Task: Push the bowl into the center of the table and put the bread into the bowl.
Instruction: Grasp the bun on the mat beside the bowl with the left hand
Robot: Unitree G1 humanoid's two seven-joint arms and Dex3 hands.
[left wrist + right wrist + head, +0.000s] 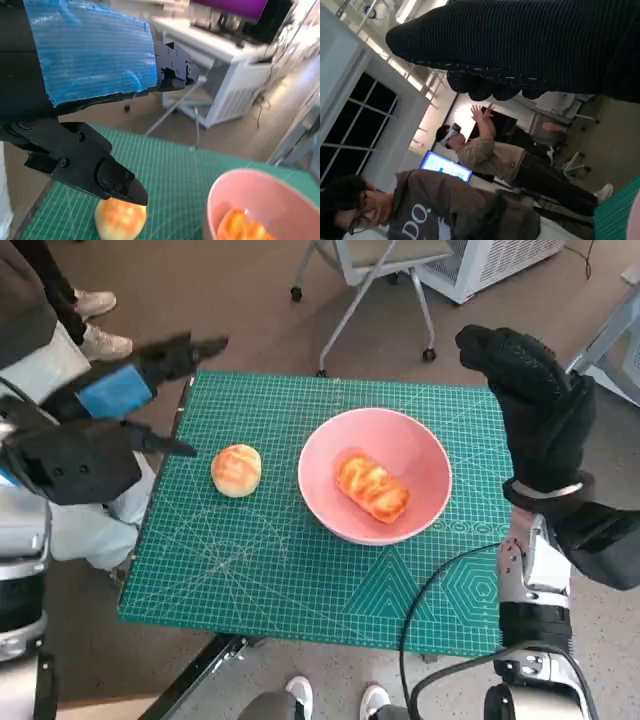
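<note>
Our left hand (105,425) hovers empty, fingers spread, at the table's left edge; our right hand (530,405) is raised at the right, holding nothing, fingers together. The pink bowl (420,445) sits near centre of the green mat (250,580) with one bread (372,487) inside, so that much looks done. A round bun (236,470) on the mat left of the bowl may be left.

In the left wrist view the picture's edge cut off the pink bowl (260,200) and the bread (240,227) lying in it, and a black fingertip (125,187) of the left hand (90,55) covered part of the round bun (120,220). In the right wrist view the right hand (530,45) was a dark band whose fingers hardly showed. Only a sliver of the green mat (615,212) showed there.
</note>
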